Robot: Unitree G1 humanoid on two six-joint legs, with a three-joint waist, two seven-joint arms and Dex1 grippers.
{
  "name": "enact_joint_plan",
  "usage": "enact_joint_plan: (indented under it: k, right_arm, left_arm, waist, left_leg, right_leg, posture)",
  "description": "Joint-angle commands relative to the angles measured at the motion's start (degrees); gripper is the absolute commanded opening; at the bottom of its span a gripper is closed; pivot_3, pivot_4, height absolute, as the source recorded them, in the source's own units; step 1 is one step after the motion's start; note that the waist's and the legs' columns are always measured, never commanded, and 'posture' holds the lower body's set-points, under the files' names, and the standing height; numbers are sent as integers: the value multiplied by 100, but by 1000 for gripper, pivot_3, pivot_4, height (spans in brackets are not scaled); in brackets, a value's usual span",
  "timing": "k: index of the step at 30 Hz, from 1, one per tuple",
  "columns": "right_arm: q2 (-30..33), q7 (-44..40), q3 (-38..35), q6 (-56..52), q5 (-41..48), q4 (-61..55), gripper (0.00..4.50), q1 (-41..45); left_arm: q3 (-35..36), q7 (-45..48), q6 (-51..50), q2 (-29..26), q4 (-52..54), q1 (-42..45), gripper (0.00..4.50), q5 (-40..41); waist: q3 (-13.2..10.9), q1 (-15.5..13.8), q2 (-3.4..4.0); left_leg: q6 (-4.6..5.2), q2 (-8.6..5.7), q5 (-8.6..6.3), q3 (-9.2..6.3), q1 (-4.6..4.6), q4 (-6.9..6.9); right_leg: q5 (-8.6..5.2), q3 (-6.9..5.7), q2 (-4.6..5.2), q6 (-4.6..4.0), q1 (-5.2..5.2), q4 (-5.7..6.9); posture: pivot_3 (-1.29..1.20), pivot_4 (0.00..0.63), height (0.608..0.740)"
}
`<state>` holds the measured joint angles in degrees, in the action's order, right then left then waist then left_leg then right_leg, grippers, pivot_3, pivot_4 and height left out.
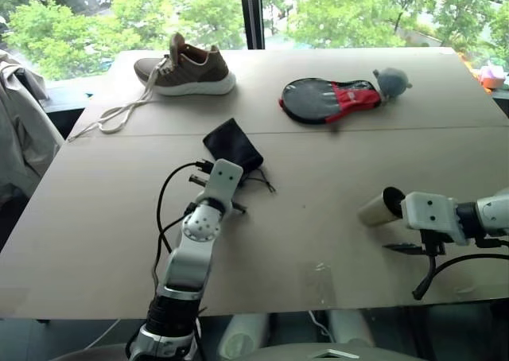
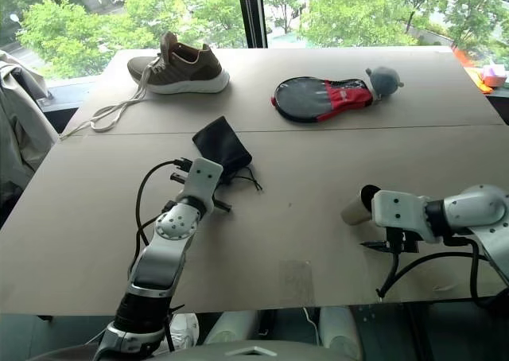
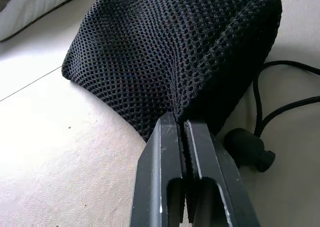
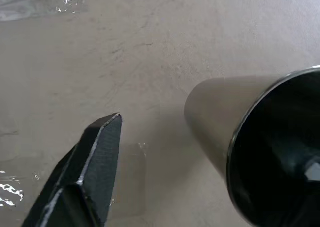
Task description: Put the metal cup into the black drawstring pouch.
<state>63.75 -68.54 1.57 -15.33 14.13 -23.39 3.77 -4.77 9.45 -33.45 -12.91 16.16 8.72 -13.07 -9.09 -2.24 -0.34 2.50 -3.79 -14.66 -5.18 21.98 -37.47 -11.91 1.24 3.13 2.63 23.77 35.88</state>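
Note:
The black drawstring pouch (image 1: 232, 145) lies flat in the middle of the table, its cords (image 1: 261, 178) trailing off the near end. My left gripper (image 3: 180, 124) is shut on the pouch's near edge, pinching the mesh fabric (image 3: 170, 52). The metal cup (image 1: 376, 208) lies on its side at the right, with its open mouth (image 4: 280, 157) turned toward my right gripper (image 1: 395, 215). That gripper stands open at the cup's mouth. One finger (image 4: 102, 147) shows beside the cup with a gap between them; the other finger is hidden.
A brown shoe (image 1: 187, 67) with long loose laces (image 1: 119, 114) sits at the back left. A black-and-red oval fabric item (image 1: 330, 98) and a grey ball (image 1: 391, 80) lie at the back right. A jacket (image 1: 20, 130) hangs off the table's left side.

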Motion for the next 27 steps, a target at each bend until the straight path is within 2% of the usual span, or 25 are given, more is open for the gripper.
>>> enact_joint_plan:
  k: [1,4,5,10,17,22,27]
  right_arm:
    - [-21,-30,-106,289,-84,142,1754,11]
    - [-62,-11,-167,333,-47,291,321,53]
    - [-84,4,-194,323,-13,320,115,59]
    - [-280,132,-294,387,-11,555,115,182]
    - [-1727,1141,-193,-494,690,101,115,1554]
    - [-2516,1631,493,-283,116,175,115,2161]
    - [-3147,2187,836,266,-521,593,115,2728]
  left_arm:
    - [364,76,-11,33,258,126,0,327]
    - [644,120,-152,148,221,388,0,670]
    - [729,133,-240,214,216,486,0,801]
    - [1056,260,-977,665,304,951,0,1621]
    - [1281,405,-1949,967,483,1772,0,2601]
    - [1690,276,-2668,1331,443,2476,0,3356]
    - [1762,291,-3187,1298,608,2700,0,3795]
  waist:
    - [0,-4,-1]
    - [-2,-6,-3]
    - [-1,-6,-4]
    - [-4,-7,-13]
    - [-23,93,-40]
    - [-25,117,-47]
    - [-27,150,-48]
  left_leg:
    - [1,0,0,-2,0,0]
    - [9,0,-4,-2,0,-4]
    - [9,0,-4,-4,1,-6]
    - [-13,-2,8,-1,2,-14]
    - [-17,3,11,-3,1,-16]
    - [-19,-2,12,-9,5,-17]
    - [-20,-9,12,-1,7,-17]
  right_leg:
    - [0,-2,0,0,0,0]
    - [1,-10,-1,1,-1,1]
    - [1,-13,-1,1,-2,1]
    - [4,-13,-1,5,-5,1]
    - [6,-12,-13,7,-2,7]
    - [8,-17,-11,7,-1,6]
    - [8,-8,-8,9,7,7]
  posture:
    - [0,150,740]
    - [0,150,740]
    - [0,150,740]
    - [0,150,740]
    - [0,150,740]
    - [0,150,740]
    - [0,150,740]
